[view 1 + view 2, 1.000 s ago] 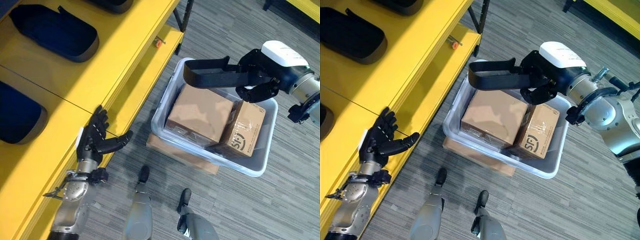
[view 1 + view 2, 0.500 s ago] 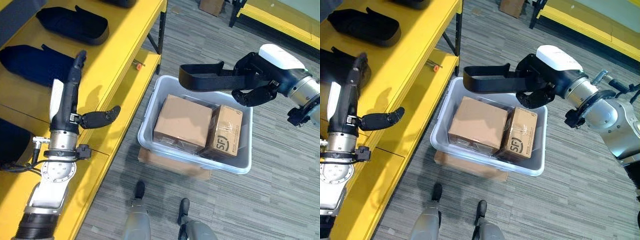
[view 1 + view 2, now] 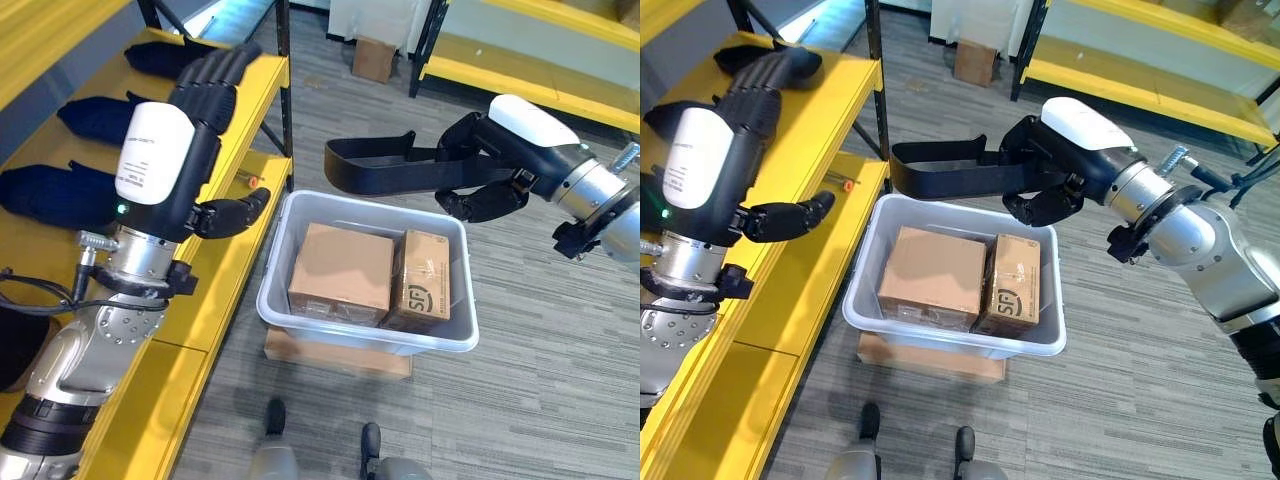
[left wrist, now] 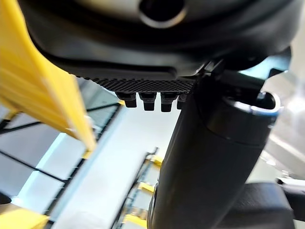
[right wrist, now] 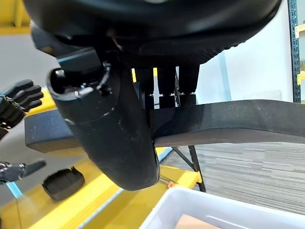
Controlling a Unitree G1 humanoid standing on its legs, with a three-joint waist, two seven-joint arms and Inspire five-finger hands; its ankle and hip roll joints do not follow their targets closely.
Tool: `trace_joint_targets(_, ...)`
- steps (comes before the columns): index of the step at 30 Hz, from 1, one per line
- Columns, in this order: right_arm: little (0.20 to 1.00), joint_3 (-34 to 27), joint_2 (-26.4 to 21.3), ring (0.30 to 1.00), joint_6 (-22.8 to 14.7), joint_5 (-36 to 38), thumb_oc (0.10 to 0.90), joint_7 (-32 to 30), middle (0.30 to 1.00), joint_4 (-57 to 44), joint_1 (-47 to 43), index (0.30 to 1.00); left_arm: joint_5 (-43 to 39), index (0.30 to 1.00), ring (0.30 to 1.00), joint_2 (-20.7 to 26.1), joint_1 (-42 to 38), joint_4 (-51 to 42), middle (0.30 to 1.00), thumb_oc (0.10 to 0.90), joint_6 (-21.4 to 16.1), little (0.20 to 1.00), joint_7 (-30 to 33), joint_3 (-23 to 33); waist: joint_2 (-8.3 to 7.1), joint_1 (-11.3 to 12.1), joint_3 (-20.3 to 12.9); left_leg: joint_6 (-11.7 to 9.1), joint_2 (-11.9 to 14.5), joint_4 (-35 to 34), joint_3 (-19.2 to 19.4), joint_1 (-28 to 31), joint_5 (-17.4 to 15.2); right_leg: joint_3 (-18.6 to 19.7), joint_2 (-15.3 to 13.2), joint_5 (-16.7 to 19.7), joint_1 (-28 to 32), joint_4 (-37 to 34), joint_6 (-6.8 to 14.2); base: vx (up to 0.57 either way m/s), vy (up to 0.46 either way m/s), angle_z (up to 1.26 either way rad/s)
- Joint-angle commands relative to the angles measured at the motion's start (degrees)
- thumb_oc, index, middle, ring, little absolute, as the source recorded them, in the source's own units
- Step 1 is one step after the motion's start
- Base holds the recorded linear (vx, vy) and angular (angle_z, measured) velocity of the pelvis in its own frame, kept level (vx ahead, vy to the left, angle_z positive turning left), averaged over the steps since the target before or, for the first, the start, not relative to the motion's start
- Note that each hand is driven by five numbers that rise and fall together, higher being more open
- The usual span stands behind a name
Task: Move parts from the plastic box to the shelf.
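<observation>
Fingers (image 3: 1040, 205) of the right hand (image 3: 1065, 160) were curled round one end of a long black part (image 3: 945, 178), thumb and fingers pinching it, and the right wrist view showed the same clamp from close up. That part hung level in the air above the far rim of the box (image 3: 868, 325), its free end reaching out toward the shelf (image 3: 830, 255) without touching it. Over on the other side, the left hand (image 3: 175, 165) was raised in front of the shelf with its fingers straight and together and its thumb (image 3: 232, 214) stuck out toward the box, holding nothing.

Inside the grey plastic box lay two cardboard cartons: a big flat carton (image 3: 341, 272) nearer the shelf and a smaller carton (image 3: 421, 293) pressed against its side, standing on edge. Under the box sat a flat cardboard slab (image 3: 335, 355) on the grey floor (image 3: 540, 400).

Several dark parts (image 3: 50, 190) already lay in a row on the yellow shelf's middle board, behind the left arm. A small orange thing (image 3: 846, 184) rested on the lower yellow board, near the box's corner. Farther off stood another yellow rack (image 3: 1140, 85), with a small brown carton (image 3: 974, 62) on the floor beside it.
</observation>
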Motion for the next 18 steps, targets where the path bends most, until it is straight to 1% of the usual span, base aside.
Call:
trace_joint_targets(1, 0.300, 0.63, 3.17, 0.300, -3.26, 3.93, 0.400, -5.75, 0.300, 1.70, -4.21, 0.300, 2.43, 1.000, 1.000, 1.40, -0.16, 1.16, 1.000, 0.900, -2.96, 1.000, 3.49, -3.89, -0.53, -0.04, -14.59, -4.56, 7.43, -4.17, -0.22, 0.79, 0.50, -2.03, -2.37, -6.63, 4.77, 0.85, 4.41, 0.02, 0.003, -0.12)
trace_joint_targets(3, 0.300, 0.75, 3.94, 0.300, -3.47, 3.85, 0.400, -5.99, 0.300, 1.72, -4.51, 0.300, 3.22, 1.000, 1.000, 1.63, -1.41, 1.45, 1.000, 0.900, -2.96, 1.000, 3.53, -5.44, -0.38, -0.36, -14.87, -4.54, 7.52, -4.17, -0.06, 0.99, 0.33, -1.74, -2.45, -6.65, 4.83, 0.78, 4.35, 0.02, 0.005, -0.11)
trace_joint_targets(5, 0.300, 0.71, 4.41, 0.300, -3.56, 3.60, 0.400, -6.24, 0.300, 1.66, -4.84, 0.300, 3.19, 1.000, 1.000, 0.67, -2.06, 1.54, 1.000, 0.900, -2.85, 1.000, 3.44, -6.51, -0.25, -0.66, -14.99, -4.53, 7.54, -4.17, 0.11, 1.22, 0.23, -1.61, -2.49, -6.70, 4.93, 0.79, 4.29, 0.00, 0.000, 0.00)
trace_joint_targets(9, 0.300, -0.18, 5.47, 0.300, -4.04, 3.41, 0.400, -6.87, 0.300, 1.30, -4.78, 0.300, 3.34, 1.000, 1.000, -2.69, -2.09, 1.86, 1.000, 0.900, -2.73, 1.000, 3.14, -8.56, -0.29, -1.38, -15.05, -4.47, 7.59, -4.17, 0.61, 1.53, -0.01, -1.20, -2.48, -6.88, 4.96, 0.79, 4.17, 0.00, 0.000, 0.00)
trace_joint_targets(18, 0.300, -0.58, 6.71, 0.300, -4.13, 3.32, 0.400, -7.39, 0.300, 0.60, -4.84, 0.300, 3.47, 1.000, 1.000, -4.49, -3.95, 2.88, 1.000, 0.900, -2.06, 1.000, 3.51, -10.25, -0.56, -1.64, -14.83, -4.39, 7.65, -4.17, 0.79, 1.65, -0.15, -0.89, -2.47, -7.07, 4.92, 0.90, 4.09, 0.00, 0.000, 0.00)
